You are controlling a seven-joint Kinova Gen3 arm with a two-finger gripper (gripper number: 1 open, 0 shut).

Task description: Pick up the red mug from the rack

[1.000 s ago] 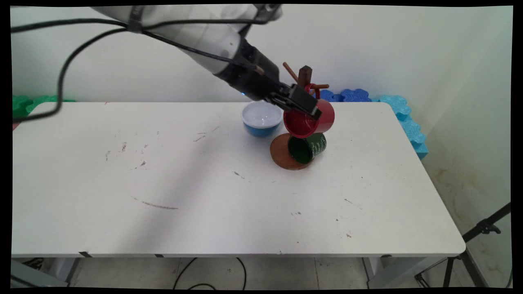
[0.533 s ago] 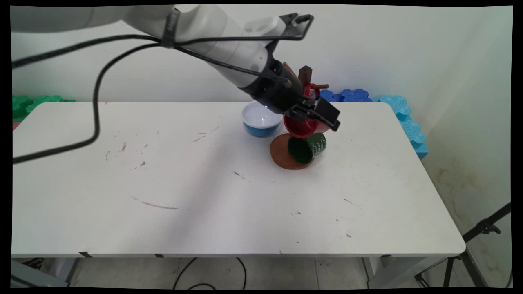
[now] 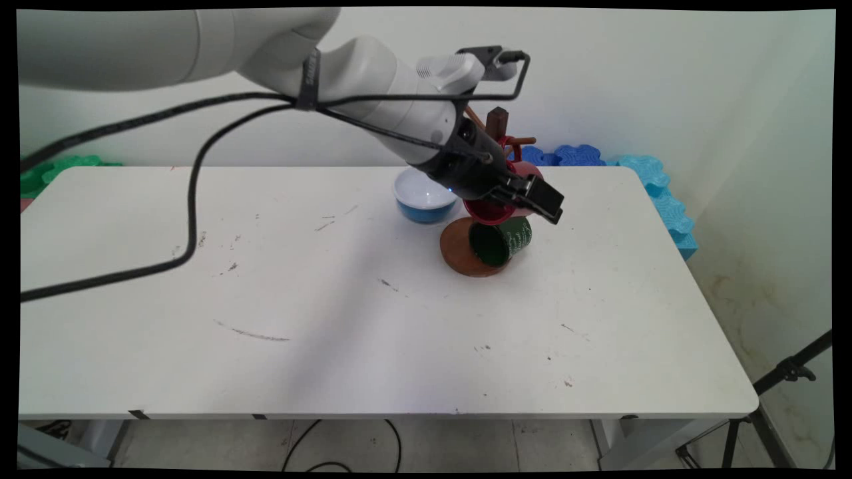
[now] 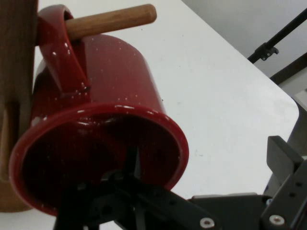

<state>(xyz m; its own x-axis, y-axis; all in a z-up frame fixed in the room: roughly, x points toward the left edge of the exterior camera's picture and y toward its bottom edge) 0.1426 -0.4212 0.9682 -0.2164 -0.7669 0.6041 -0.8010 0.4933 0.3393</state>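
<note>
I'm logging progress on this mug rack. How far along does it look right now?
Done: the red mug hangs by its handle on a wooden peg of the rack, above the green mug, which is lower on the same rack. In hand: nothing is gripped; the hand is open at the red mug's rim. Left: the hand has yet to close on the mug. A blue bowl sits on the table beside the rack.

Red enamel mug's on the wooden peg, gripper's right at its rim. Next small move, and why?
Probably ease the black gripper straight further in, then close the jaws on the mug's wall. The red enamel mug hangs by its handle on the wooden peg, and the finger in clear view stands apart from its wall. The rim sits close over the linkage, so a sideways move might knock it.
</note>
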